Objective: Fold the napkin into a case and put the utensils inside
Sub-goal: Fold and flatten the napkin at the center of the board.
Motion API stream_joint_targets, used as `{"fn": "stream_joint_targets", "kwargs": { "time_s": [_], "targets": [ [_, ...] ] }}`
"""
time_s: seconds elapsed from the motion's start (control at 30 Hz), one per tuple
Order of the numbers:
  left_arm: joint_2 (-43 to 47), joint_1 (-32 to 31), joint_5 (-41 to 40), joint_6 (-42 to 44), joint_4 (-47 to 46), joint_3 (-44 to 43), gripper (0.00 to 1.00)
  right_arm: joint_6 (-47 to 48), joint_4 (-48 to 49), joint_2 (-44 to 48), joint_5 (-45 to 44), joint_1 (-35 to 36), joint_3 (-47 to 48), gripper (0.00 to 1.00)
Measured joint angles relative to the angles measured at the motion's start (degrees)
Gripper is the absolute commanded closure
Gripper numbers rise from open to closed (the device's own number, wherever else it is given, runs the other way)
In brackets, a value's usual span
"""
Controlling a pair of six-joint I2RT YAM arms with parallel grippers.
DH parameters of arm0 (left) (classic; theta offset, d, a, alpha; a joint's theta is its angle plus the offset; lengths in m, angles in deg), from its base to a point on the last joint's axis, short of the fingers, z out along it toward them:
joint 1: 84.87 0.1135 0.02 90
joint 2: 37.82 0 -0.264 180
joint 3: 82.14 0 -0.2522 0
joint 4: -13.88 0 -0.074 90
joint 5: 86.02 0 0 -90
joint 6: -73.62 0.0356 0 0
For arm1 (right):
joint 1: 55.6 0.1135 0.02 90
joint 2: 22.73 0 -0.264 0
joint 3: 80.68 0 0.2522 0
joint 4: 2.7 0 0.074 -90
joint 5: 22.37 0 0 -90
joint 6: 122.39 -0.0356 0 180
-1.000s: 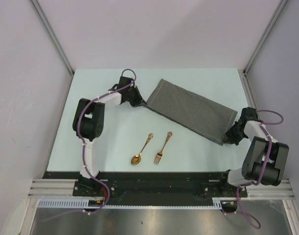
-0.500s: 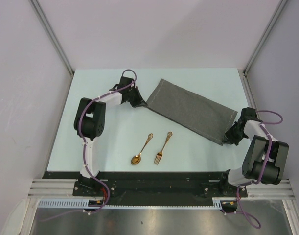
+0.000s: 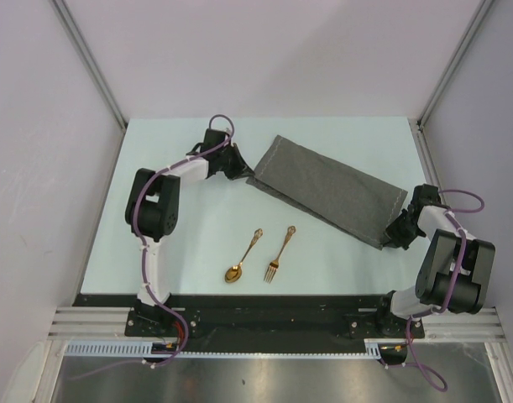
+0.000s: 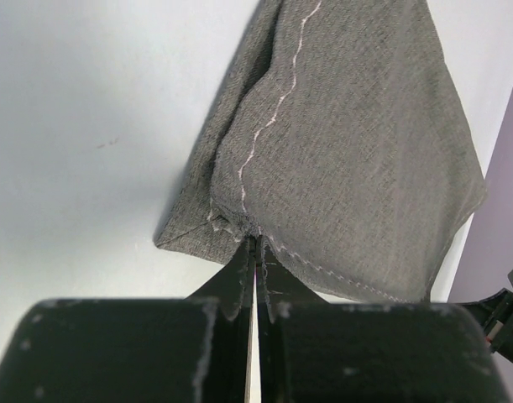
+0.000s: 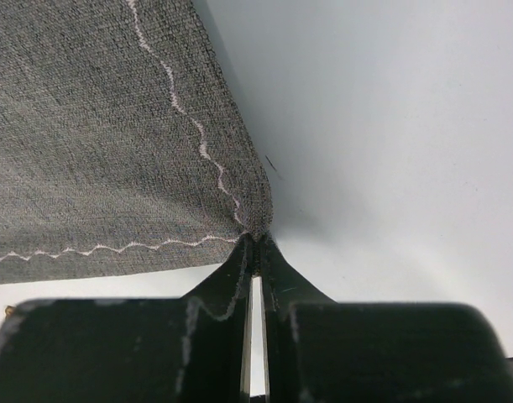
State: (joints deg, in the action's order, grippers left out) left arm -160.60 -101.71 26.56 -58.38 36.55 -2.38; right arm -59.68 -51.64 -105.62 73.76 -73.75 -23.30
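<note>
The dark grey napkin point(image 3: 327, 189) lies as a broad folded band running diagonally from back left to front right; no narrow case shows. My left gripper point(image 3: 244, 174) is shut on its left corner, and the wrist view shows the fingertips point(image 4: 256, 245) pinching the stitched hem of the napkin point(image 4: 348, 143). My right gripper point(image 3: 389, 236) pinches the front right corner, with its tips point(image 5: 256, 245) closed on the napkin point(image 5: 96, 151). The utensils, a gold spoon point(image 3: 245, 253) and a gold fork point(image 3: 280, 250), lie side by side near the front, apart from both grippers.
The pale table point(image 3: 172, 227) ends at a black strip along the front edge point(image 3: 256, 300). Grey walls close in the left, right and back. Both arm bases stand at the near edge.
The left gripper has edged slightly toward the back right with the napkin's corner, slackening that end a little. The right gripper and the utensils have stayed put.
</note>
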Motion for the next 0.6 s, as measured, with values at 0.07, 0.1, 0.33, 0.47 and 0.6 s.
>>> {"fn": "stream_joint_targets", "kwargs": {
  "time_s": [0.07,0.1,0.33,0.47,0.6],
  "targets": [
    [0.0,0.0,0.3,0.0,-0.8,0.0,1.00,0.1,0.1,-0.2,0.0,0.0,0.0,0.94],
    [0.0,0.0,0.3,0.0,-0.9,0.0,1.00,0.1,0.1,-0.2,0.1,0.0,0.0,0.94],
    [0.0,0.5,0.3,0.0,-0.4,0.0,1.00,0.1,0.3,-0.3,0.8,0.0,0.0,0.93],
    [-0.2,1.0,0.2,0.0,1.6,0.0,1.00,0.2,0.6,-0.9,1.5,0.0,0.0,0.92],
    [-0.8,1.3,0.0,0.1,2.7,0.0,1.00,0.3,0.7,-1.1,2.0,0.0,0.0,0.89]
  ]
}}
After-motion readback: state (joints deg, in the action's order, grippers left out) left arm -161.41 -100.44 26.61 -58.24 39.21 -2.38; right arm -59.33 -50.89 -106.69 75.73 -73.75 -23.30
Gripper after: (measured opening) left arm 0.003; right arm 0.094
